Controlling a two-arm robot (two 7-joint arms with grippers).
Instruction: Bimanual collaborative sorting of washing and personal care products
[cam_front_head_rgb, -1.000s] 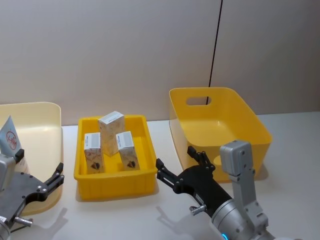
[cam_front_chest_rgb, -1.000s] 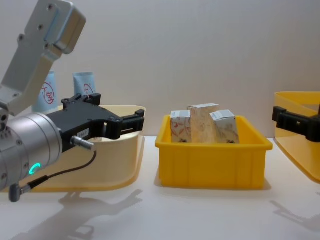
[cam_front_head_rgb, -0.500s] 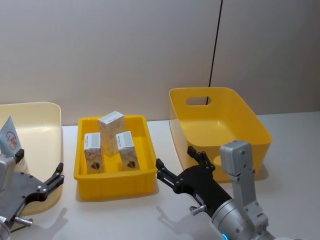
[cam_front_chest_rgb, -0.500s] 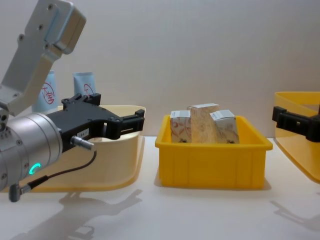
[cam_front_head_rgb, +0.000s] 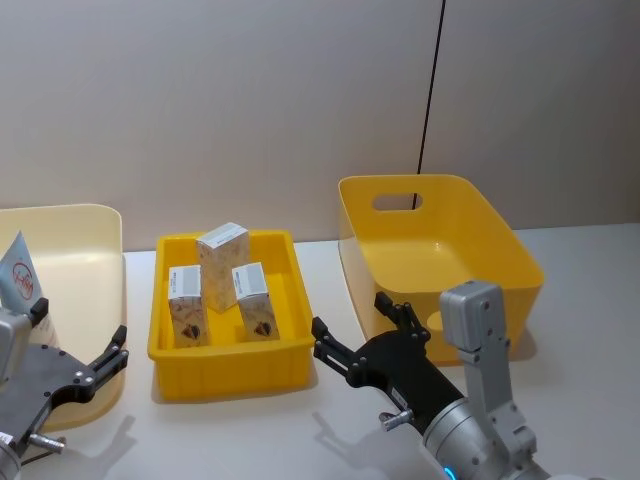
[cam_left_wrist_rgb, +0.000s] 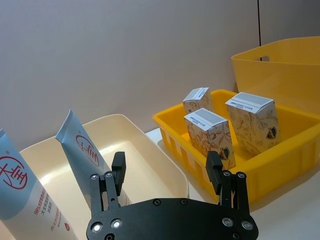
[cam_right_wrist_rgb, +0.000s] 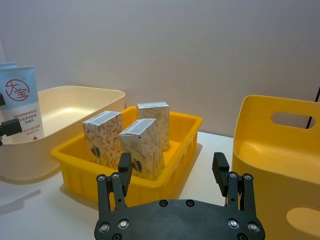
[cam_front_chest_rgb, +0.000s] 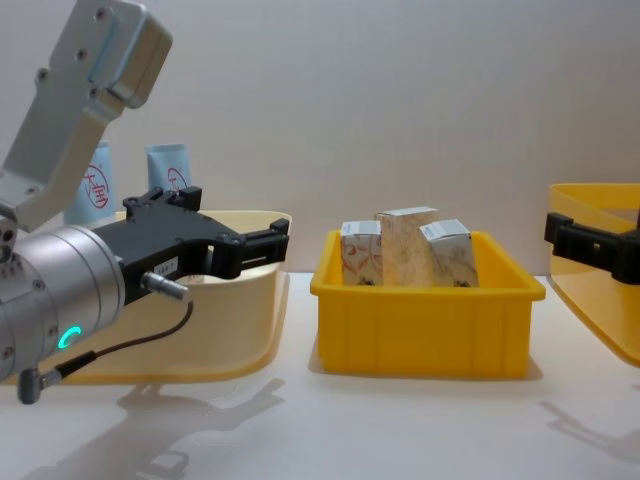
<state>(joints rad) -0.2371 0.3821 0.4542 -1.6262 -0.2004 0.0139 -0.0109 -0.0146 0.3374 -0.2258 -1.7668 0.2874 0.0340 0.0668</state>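
Both arms low over the surface (cam_front_head_rgb: 250, 430), neither holding anything.

- Left gripper (cam_left_wrist_rgb: 166, 166): jaws apart and empty, in front of the cream bin (cam_front_head_rgb: 80, 250).
- Right gripper (cam_right_wrist_rgb: 172, 162): jaws also apart and empty, at the near side of the gap between the tray (cam_front_head_rgb: 230, 368) and the deep bin (cam_front_head_rgb: 520, 262).
- Three cartons (cam_front_head_rgb: 222, 250) stand upright in the tray with their white tops up. They sit close together, one at the back and two in front. Standing this way they offer flat sides to a pinch, probably why they are set so.
- Two light-blue tubes (cam_left_wrist_rgb: 80, 147) stand in the cream bin, tilted. Likely too tall to stand unsupported, so they lean.

View differences:
- The left wrist view gives the tubes nearly full length, with red logo and text. The head view catches just the corner of one at its left edge.
- The chest view shows the cartons rising above the tray rim.
- The head view looks down into the deep bin and shows its floor bare.

Judgement: sorting not yet begun, each arm waiting near its own side.
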